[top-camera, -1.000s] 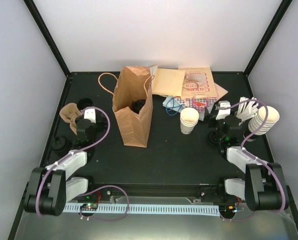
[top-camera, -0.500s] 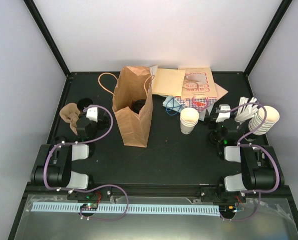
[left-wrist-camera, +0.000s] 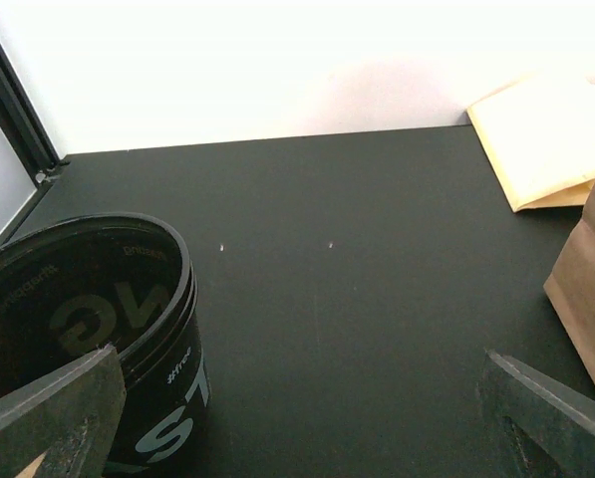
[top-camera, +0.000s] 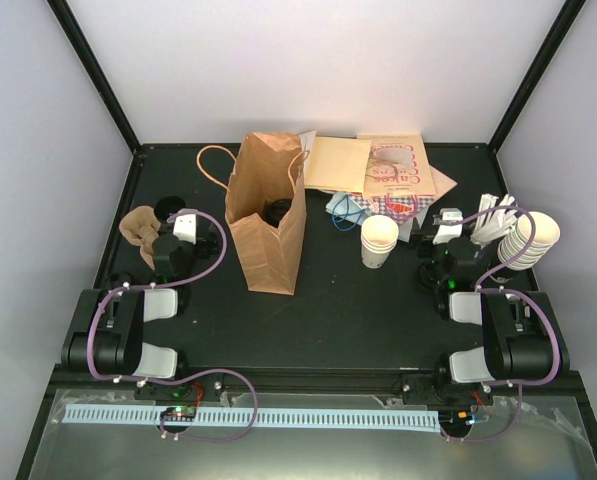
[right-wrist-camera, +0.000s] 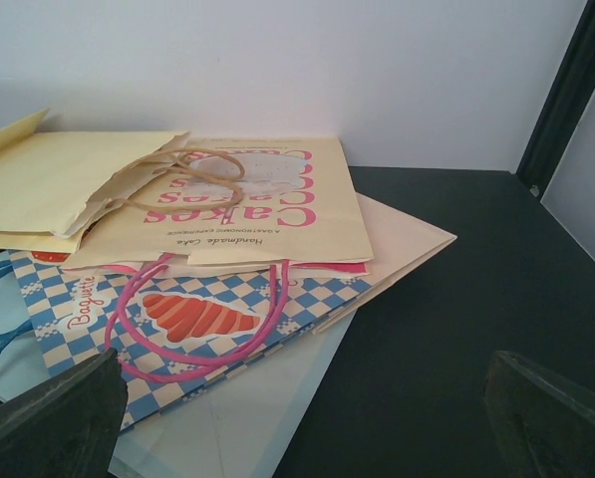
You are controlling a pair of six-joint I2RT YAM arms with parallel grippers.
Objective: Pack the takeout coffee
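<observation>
arms [top-camera: 110, 340]: black, grey links | cables [top-camera: 220, 250]: purple loops | fingers [left-wrist-camera: 53, 410]: dark grey

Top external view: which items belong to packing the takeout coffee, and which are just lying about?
Part of the job: brown paper bag, standing open; black-lidded cup inside it, apparently the takeout coffee.

Lying about: cup stack mid-table; second cup stack at right; flat printed bags at back; brown cardboard piece and black lid stack at left.
</observation>
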